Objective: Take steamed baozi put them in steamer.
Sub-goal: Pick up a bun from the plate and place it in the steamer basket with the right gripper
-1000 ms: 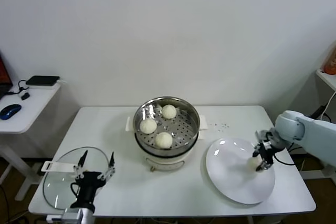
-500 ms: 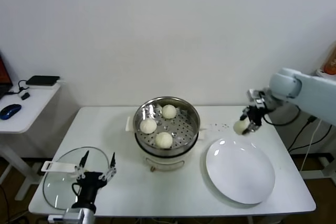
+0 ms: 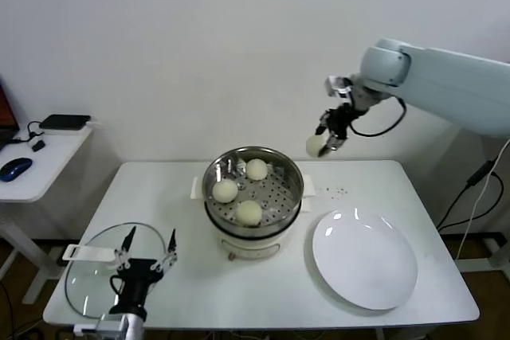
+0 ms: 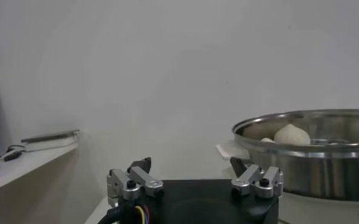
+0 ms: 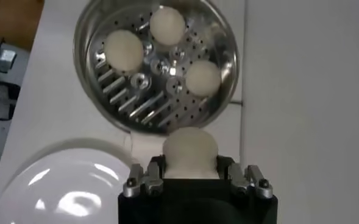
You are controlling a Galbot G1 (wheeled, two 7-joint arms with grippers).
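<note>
Right gripper (image 3: 328, 139) raised high in the air, above and beyond the steamer's far right edge, fingers clamped on one steamed baozi (image 3: 316, 146); from the right wrist view, that bun (image 5: 190, 150) pinched between the two fingertips, still short of the steamer's rim. Steamer (image 3: 288, 201) at table centre, three buns (image 3: 225, 191) resting on its perforated floor, apart from one another. White plate (image 3: 365, 259) to the steamer's right, bare. Left gripper (image 3: 145, 259) held well up at the table's front left corner, over the glass lid (image 3: 94, 275), fingers spread wide, holding nothing.
</note>
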